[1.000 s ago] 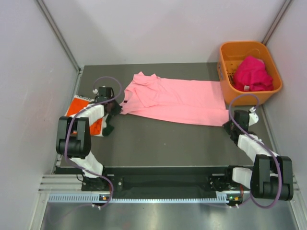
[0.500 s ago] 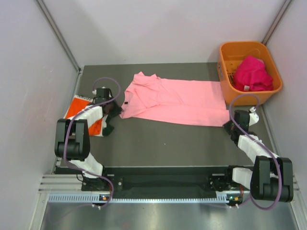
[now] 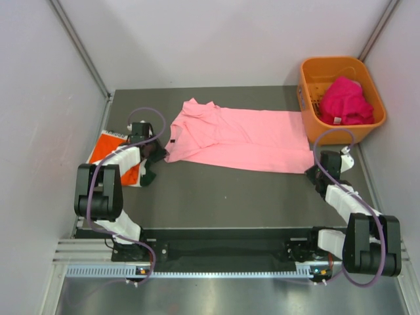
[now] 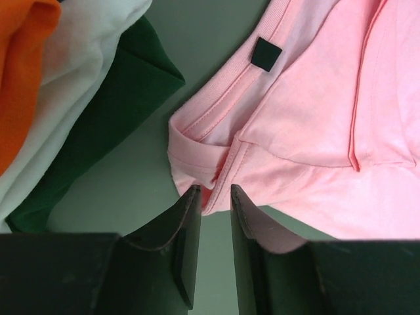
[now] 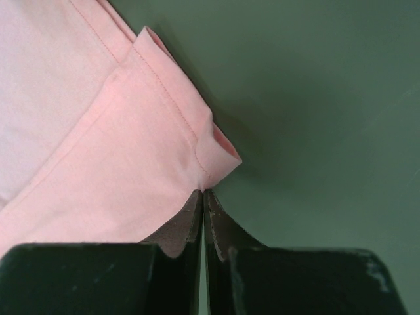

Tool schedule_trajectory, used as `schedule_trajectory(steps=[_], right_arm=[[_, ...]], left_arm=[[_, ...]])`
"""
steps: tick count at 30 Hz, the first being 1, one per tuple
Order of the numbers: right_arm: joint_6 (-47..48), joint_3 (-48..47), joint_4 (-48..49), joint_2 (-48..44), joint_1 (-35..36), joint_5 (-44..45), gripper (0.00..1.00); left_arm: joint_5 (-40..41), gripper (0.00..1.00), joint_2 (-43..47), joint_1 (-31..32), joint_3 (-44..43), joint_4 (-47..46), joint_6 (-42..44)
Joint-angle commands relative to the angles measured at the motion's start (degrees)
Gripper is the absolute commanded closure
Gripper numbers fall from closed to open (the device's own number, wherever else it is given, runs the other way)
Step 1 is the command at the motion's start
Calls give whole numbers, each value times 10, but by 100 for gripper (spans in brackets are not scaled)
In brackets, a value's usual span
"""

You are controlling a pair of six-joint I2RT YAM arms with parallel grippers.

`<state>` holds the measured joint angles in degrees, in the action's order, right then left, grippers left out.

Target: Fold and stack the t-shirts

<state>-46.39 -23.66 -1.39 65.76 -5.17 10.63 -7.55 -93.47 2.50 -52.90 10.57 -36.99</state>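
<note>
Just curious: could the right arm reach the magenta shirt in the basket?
Probably not yet: the right gripper is shut on the pink shirt, though the magenta shirt lies uncovered in the basket nearby.

We see soft matt cloth in the pink t-shirt (image 3: 243,138), a smooth matt bench (image 3: 223,197), a glossy plastic basket (image 3: 307,105), and scuffed matt black right fingers (image 5: 220,230).

The dark grey-green table (image 3: 223,197) carried a pink t-shirt (image 3: 249,139) laid lengthwise across its middle, collar end towards the left. Near the left edge lay a small pile of orange, white and dark green shirts (image 3: 108,149). An orange basket (image 3: 306,106) stood in the far right corner.
</note>
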Motion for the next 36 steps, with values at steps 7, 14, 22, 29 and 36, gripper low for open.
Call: schedule_trajectory(steps=[7,14,22,29,36], right_arm=[[12,-6,7,9,-10,8,100],[14,-6,8,10,-11,6,100],[17,-7,6,11,-13,8,100],[16,-5,-1,5,-17,12,100],[13,5,-5,-2,-18,18,100]], left_arm=[[-31,72,15,7,37,-47,10],[-33,85,-2,14,30,-52,4],[-6,100,4,13,6,-13,13],[1,100,10,-18,-12,9,10],[-26,100,-3,-39,-33,-1,-12]])
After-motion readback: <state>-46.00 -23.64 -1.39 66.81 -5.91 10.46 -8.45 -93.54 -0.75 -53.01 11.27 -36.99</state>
